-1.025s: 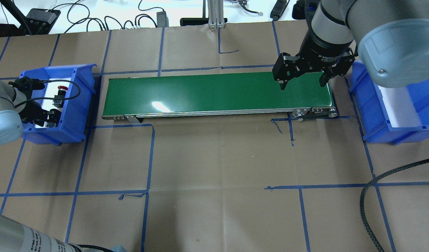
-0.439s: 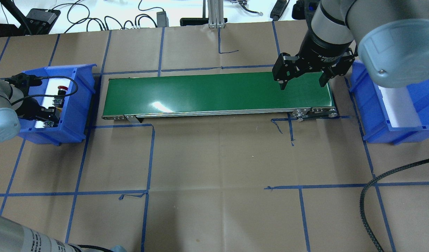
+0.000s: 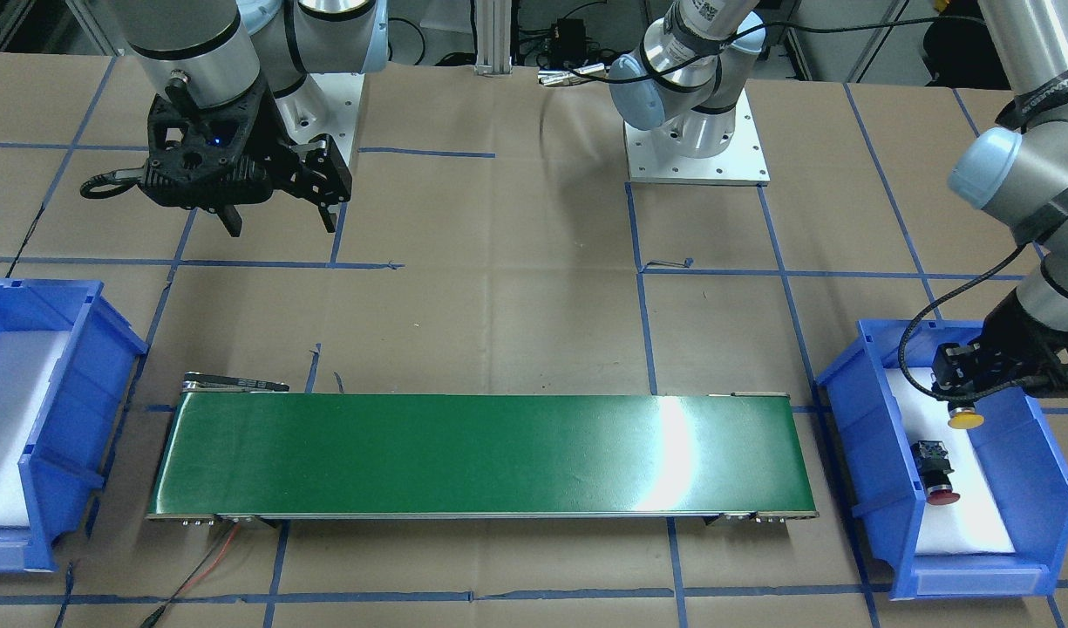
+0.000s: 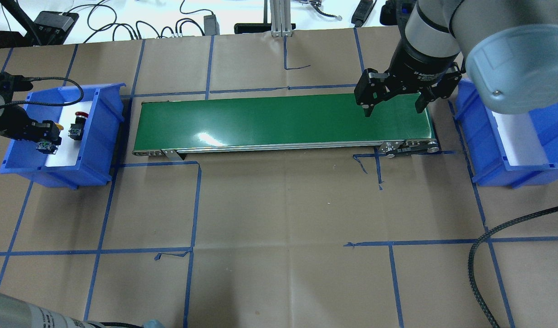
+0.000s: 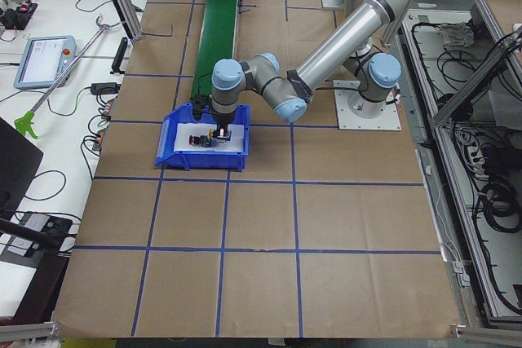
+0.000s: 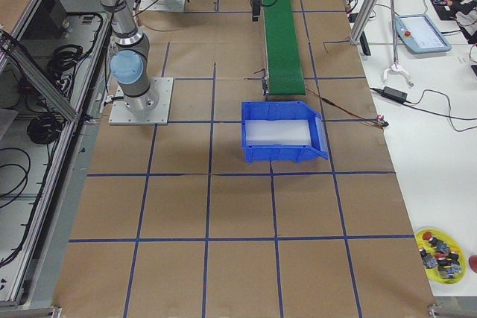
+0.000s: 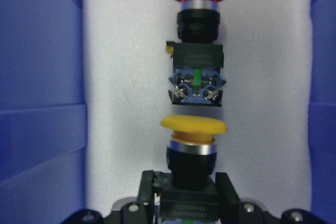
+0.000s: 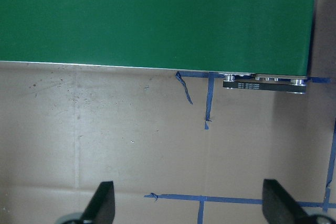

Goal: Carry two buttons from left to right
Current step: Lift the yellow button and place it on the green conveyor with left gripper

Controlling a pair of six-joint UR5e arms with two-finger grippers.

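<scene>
My left gripper (image 4: 45, 137) is shut on the yellow button (image 7: 193, 148), gripping its black body, and holds it above the white foam of the left blue bin (image 4: 101, 119). The front-facing view shows the yellow cap (image 3: 966, 420) below the gripper (image 3: 956, 388). The red button (image 7: 198, 40) lies on the foam just beyond the yellow one, and also shows in the overhead view (image 4: 77, 126) and the front-facing view (image 3: 936, 478). My right gripper (image 4: 392, 109) is open and empty above the brown paper beside the right end of the green conveyor belt (image 4: 279, 120).
The right blue bin (image 4: 483, 150), lined with white foam, stands just past the belt's right end. A black cable (image 4: 477, 259) hangs above the table at the front right. Blue tape lines cross the brown paper.
My left gripper has moved toward the overhead view's left and far side with the yellow button held in it. The red button and the right arm have not moved.
</scene>
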